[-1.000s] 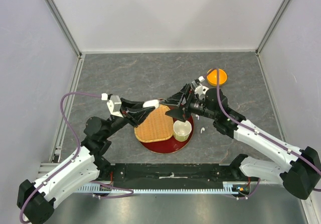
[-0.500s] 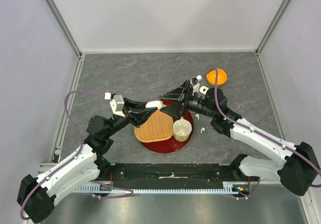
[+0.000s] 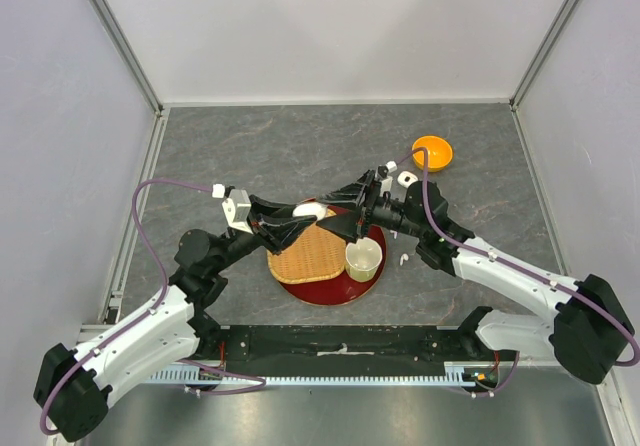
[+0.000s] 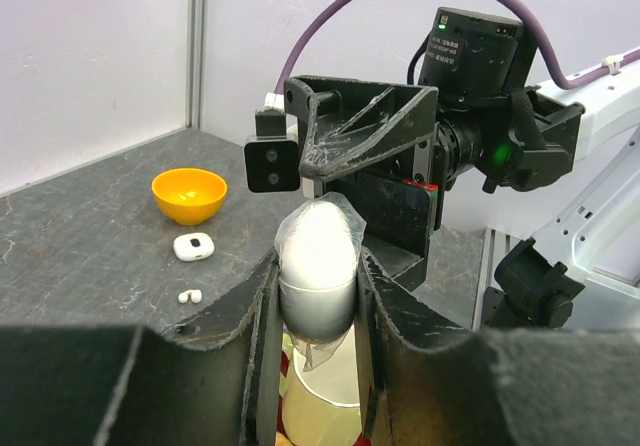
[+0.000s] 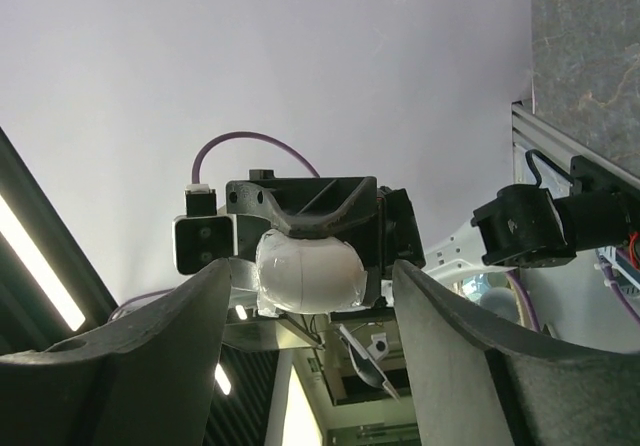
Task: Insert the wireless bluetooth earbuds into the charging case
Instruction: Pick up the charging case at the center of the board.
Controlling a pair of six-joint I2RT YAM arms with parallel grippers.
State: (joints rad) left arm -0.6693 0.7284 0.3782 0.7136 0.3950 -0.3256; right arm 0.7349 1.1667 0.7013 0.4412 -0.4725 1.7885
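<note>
Left gripper jaws clenched on the charging case, held above the worktop. Right gripper has moved in to the case, jaws narrowing but apart, probably no contact yet. Two earbuds lie on the worktop, not inserted.

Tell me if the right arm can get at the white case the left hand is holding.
Probably yes: the white case sits clamped in the left hand, raised off the table, and the right hand faces it, open, with nothing between them.
</note>
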